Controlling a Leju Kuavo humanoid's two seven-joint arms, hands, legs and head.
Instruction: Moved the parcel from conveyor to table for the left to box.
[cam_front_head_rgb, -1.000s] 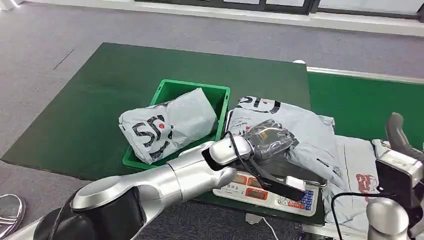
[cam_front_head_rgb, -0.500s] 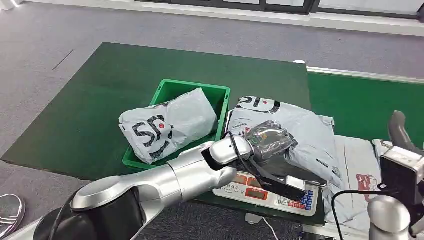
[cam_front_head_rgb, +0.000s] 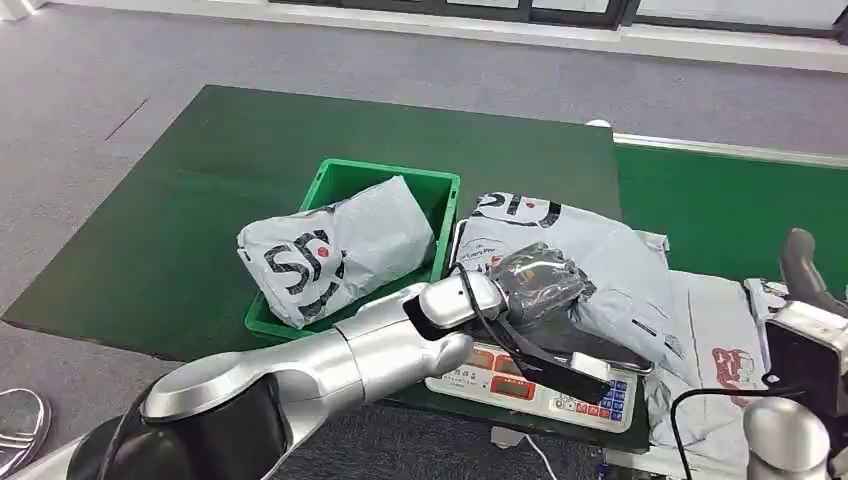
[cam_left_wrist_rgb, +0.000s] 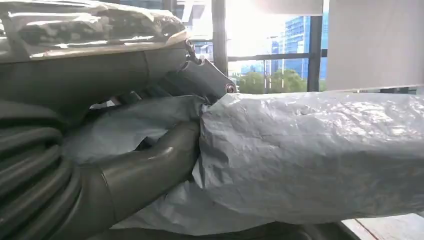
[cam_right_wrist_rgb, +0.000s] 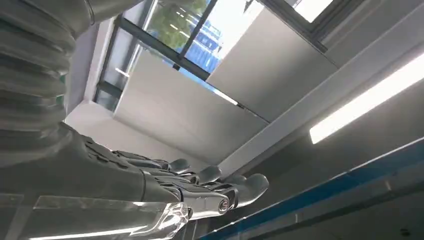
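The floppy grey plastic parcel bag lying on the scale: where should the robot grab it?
Probably the near edge of the grey plastic parcel bag, coming from the robot's side. It lies flat and soft on the white scale, so its loose edge bunches easily; the left hand grips a fold there.

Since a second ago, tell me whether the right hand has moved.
Yes. In the head view the right hand has dropped slightly toward the picture's lower right, judged against the still grey parcel on the scale.
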